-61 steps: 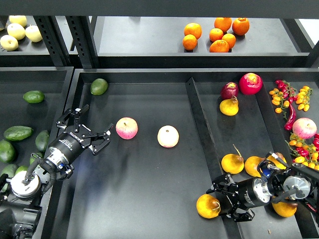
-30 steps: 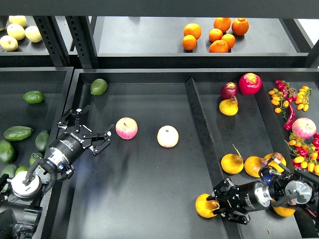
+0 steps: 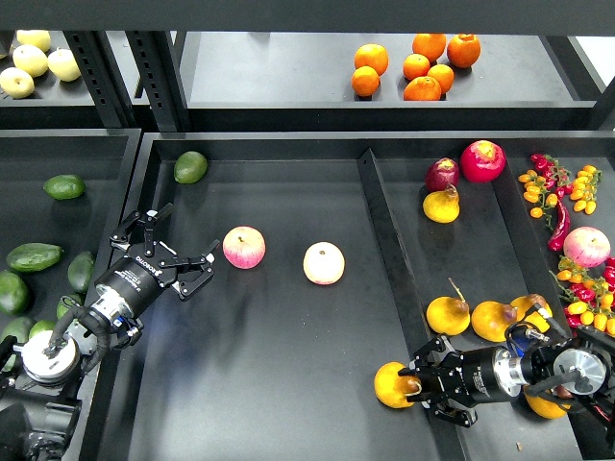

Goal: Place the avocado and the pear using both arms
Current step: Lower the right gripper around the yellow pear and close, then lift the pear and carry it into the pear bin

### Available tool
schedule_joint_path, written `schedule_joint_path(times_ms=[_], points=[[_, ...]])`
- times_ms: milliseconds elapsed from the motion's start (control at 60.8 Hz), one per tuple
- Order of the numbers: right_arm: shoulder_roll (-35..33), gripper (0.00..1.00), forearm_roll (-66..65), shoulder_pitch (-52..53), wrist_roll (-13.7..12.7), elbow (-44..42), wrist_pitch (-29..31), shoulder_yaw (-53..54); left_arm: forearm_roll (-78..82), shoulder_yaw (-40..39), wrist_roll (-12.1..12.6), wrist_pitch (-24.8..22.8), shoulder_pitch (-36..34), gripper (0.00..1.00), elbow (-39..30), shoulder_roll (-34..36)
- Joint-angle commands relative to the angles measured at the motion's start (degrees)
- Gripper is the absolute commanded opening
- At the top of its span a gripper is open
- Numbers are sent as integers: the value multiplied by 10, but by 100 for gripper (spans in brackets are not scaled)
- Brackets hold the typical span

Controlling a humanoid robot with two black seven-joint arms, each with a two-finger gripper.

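The pear (image 3: 391, 384), orange-yellow with a dark stem end, lies low in the middle tray just left of the divider. My right gripper (image 3: 415, 385) reaches in from the right, its fingers closed on the pear's right side. A glossy green avocado (image 3: 190, 166) lies in the middle tray's far left corner. My left gripper (image 3: 184, 240) is open and empty over the tray's left side, well in front of that avocado and just left of a pink apple (image 3: 244, 247).
A pale apple (image 3: 324, 262) lies mid-tray. The divider (image 3: 384, 245) separates the right tray, which holds more pears (image 3: 448, 315) and red fruit; small tomatoes lie in the tray beyond. More avocados (image 3: 35, 256) lie in the left tray. Oranges (image 3: 423, 67) are on the back shelf.
My right gripper has moved left and slightly up, and the pear has moved with it further into the middle tray. The left arm has not moved.
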Motion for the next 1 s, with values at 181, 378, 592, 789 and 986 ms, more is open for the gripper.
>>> schedule_joint_path(times_ms=[181,378,592,789,986], points=[[1,4,59,37,0,10,0,0,0,0,0,0,0,99,3,0],[-28,4,94,61,0,25,0,-1,0,1,0,0,0,99,4,0],[-111,4,133,71,0,48,0,-12,0,0,0,0,0,99,4,0],[-166,5,160,65,0,64,0,-38,0,1,0,0,0,99,7,0],[-187,5,164,48,0,62,0,-43,0,1,0,0,0,99,8,0]])
